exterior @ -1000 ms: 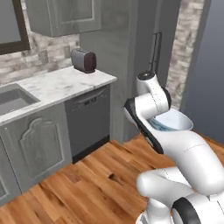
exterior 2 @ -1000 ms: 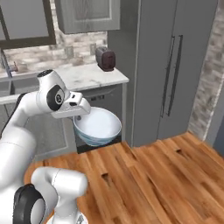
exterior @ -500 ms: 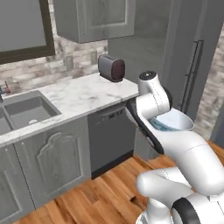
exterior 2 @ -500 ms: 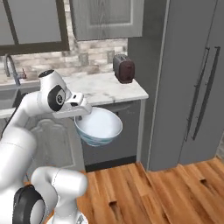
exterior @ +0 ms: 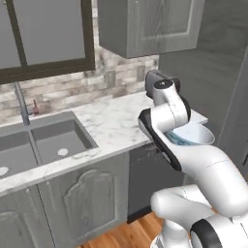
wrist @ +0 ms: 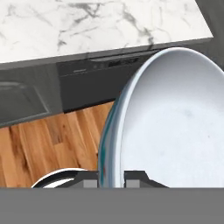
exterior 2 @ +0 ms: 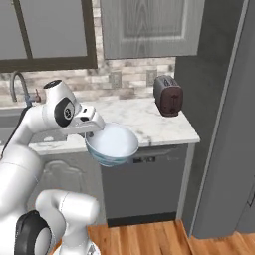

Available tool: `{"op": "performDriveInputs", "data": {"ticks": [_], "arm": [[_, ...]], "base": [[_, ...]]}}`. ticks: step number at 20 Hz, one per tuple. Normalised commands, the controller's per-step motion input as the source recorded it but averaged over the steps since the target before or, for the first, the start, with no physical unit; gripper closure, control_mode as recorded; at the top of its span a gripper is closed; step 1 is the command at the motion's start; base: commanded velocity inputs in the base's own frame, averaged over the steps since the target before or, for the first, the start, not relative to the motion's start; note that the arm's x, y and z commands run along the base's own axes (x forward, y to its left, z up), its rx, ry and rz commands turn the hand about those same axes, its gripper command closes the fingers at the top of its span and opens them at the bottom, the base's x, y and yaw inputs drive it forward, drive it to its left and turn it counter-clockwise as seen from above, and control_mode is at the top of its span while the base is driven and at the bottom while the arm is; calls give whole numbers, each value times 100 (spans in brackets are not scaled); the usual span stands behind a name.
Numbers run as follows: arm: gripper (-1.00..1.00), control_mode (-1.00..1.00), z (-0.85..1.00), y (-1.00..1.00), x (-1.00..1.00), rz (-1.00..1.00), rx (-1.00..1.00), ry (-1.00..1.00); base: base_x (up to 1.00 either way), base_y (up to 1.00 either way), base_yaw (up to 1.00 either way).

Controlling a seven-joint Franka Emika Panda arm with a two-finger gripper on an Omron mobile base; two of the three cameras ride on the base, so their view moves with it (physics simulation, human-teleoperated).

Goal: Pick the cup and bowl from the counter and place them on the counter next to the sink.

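Note:
My gripper (exterior 2: 92, 130) is shut on the rim of the light-blue bowl (exterior 2: 112, 144), which hangs in the air just in front of the counter (exterior 2: 149, 124), above the dark dishwasher front. In the hand view the bowl (wrist: 175, 118) shows its pale inside, and its rim runs down between my fingertips (wrist: 90, 180). From the left base view the bowl (exterior: 190, 134) peeks out behind my arm. The sink (exterior: 46, 143) with its curved faucet (exterior: 20, 101) lies to the left in the marble counter (exterior: 114, 123). The cup is out of view.
A dark toaster (exterior 2: 168, 95) stands at the back right of the counter. A tall grey fridge (exterior 2: 224, 114) closes off the right side. Grey wall cabinets (exterior 2: 149, 27) hang above. Wood floor (wrist: 52, 135) lies below the cabinet fronts.
Both base views have shifted: the counter, sink and toaster have come closer and slid right as the base drove. The bowl stays held in the same place relative to the arm.

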Motion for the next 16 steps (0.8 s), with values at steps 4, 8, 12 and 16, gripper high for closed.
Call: {"op": "performDriveInputs", "data": {"ticks": [4, 8, 12, 16], "arm": [[100, 100, 0, 0, 0, 0, 0, 0], [100, 100, 0, 0, 0, 0, 0, 0], [100, 100, 0, 0, 0, 0, 0, 0], [100, 100, 0, 0, 0, 0, 0, 0]], "base": [[82, 0, 24], [54, 0, 14], [43, 6, 0], [68, 10, 0]]}}
